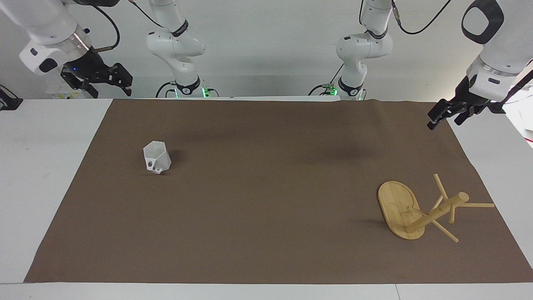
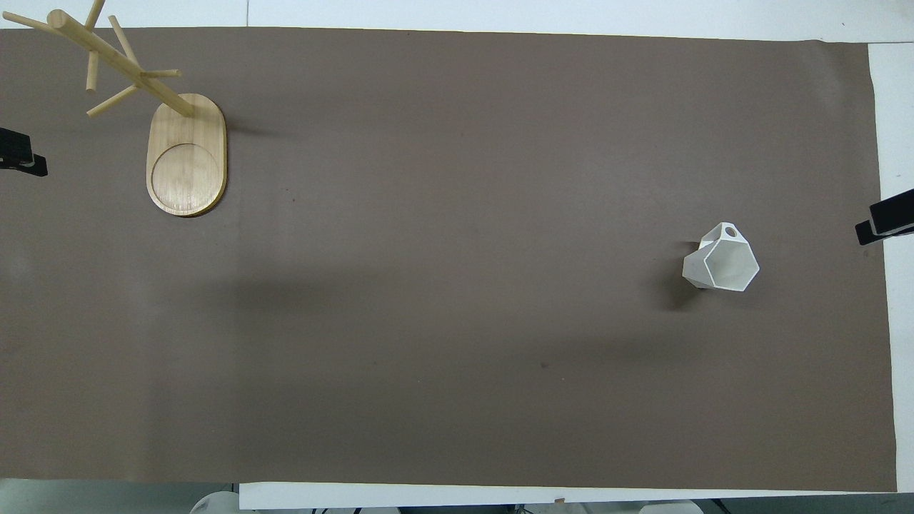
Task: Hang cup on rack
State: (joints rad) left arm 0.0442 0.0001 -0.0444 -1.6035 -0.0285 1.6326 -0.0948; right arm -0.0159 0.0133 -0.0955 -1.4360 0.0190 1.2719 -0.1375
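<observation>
- brown mat (image 1: 266, 208) covers most of the white surface (image 1: 41, 166) below a pale wall, with two arm bases at the robots' edge.
- one cup (image 1: 157, 157), white and faceted, sits on the mat toward the right arm's end; its holed handle faces away from the robots and the mouth tips up.
- one rack (image 1: 420, 210), a bamboo mug tree, stands on its oval base toward the left arm's end, farther from the robots than the cup and well apart from it; several thin pegs angle off its post.
- left pincer (image 1: 445, 112) hangs over its end of the surface, fingers spread, holding nothing; this arm waits.
- right pincer (image 1: 100, 79) is raised over its own end, fingers spread, empty.
- cup looks light, rigid and likely smooth on its flat facets; a pinch over the rim wall, leaving the handle hole free for a peg, seems soundest.
- rack looks stiff, its pegs slender.
</observation>
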